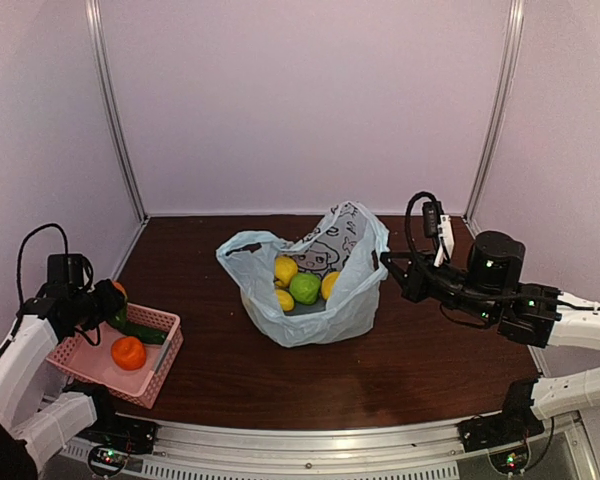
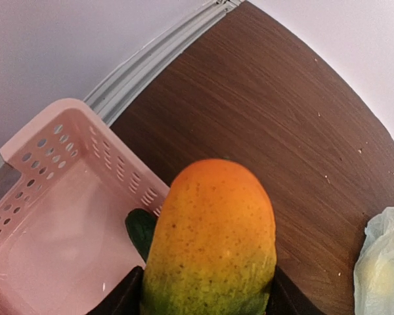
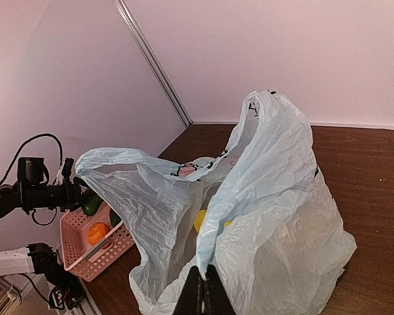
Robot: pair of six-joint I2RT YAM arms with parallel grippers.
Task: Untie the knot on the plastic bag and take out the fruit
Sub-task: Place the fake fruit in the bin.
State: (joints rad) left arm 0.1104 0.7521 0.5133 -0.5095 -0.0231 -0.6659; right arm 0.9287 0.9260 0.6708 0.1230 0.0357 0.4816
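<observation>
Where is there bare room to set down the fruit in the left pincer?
Bare: basket floor beside the orange and cucumber; table wood between basket and plastic bag; the strip before the bag. Crowded: the bag's mouth, fruit inside, right pincer pinching its edge.

A mango (image 2: pixel 210 243), orange above and speckled green below, is clamped between the dark fingers (image 2: pixel 121 296) of the left gripper (image 2: pixel 203 300). Below it, a pink perforated basket (image 2: pixel 59 125) is seen by the railed edge of the worktop (image 2: pixel 269 111), with a dark green piece (image 2: pixel 141 230) just inside its wall. A fold of pale plastic bag (image 2: pixel 383 262) is seen farther along the worktop.
</observation>
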